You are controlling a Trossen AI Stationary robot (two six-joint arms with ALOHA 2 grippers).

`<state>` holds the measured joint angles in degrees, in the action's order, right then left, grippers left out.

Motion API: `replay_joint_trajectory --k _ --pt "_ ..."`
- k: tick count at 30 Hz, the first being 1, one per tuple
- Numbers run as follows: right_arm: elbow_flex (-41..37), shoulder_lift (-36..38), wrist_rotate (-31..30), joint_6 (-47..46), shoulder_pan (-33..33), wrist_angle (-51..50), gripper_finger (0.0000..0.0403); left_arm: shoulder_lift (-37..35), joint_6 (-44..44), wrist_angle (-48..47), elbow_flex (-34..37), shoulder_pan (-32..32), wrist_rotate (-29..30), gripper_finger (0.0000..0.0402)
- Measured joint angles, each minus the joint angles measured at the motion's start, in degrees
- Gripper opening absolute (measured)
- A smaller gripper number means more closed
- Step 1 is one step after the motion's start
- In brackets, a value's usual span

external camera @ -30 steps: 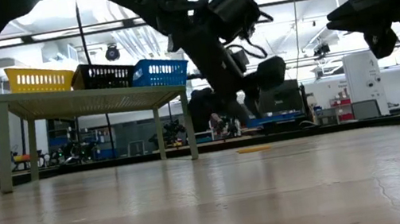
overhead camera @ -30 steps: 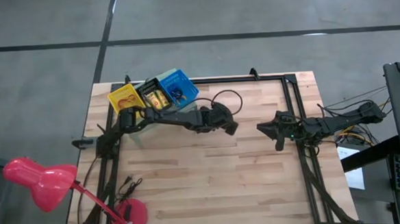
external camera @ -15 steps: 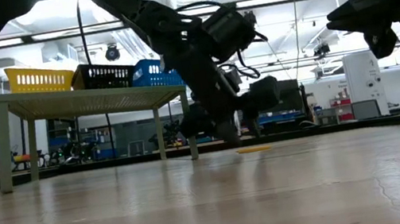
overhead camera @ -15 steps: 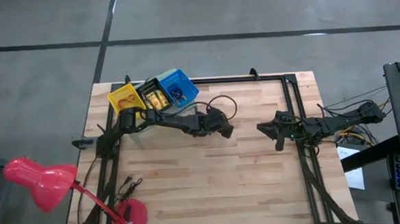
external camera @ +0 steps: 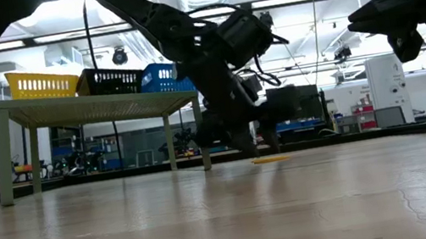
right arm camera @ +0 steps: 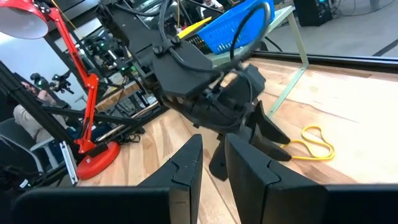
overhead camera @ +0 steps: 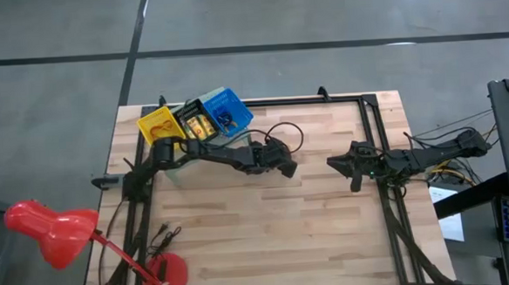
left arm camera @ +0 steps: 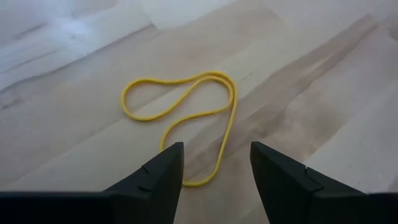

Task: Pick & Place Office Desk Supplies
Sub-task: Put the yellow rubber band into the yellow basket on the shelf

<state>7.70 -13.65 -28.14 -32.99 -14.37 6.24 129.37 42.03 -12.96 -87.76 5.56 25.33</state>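
Fingers of my left end effector [left arm camera: 214, 171] stand apart, low over the wooden desk [overhead camera: 268, 238], with a yellow rubber band [left arm camera: 186, 112] lying flat just ahead of the tips; one end of its loop reaches into the gap between them, and I see nothing gripped. From above, that end effector [overhead camera: 287, 169] sits near the middle of the desk. My right end effector [overhead camera: 332, 164] hangs well apart from it on the right side, raised above the surface; its fingers [right arm camera: 186, 168] stand a narrow gap apart and hold nothing. Through its camera I see the same rubber band [right arm camera: 311, 145] on the wood beside the left arm. Yellow, black and blue bins [overhead camera: 196, 118] sit on a pale green riser [external camera: 91, 107] at the far left corner. A red lamp [overhead camera: 54, 227] stands at the near left.
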Motion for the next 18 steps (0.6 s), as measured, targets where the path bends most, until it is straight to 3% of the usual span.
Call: replay_joint_trajectory --k 13,18 --pt "0.0 0.0 0.0 0.0 0.0 0.0 0.0068 2.0 -2.8 2.0 -0.1 0.2 -1.8 0.0175" --pt "0.0 0.0 0.0 0.0 0.0 0.0 0.0068 2.0 -4.2 2.0 -0.1 0.0 -2.0 0.0138"
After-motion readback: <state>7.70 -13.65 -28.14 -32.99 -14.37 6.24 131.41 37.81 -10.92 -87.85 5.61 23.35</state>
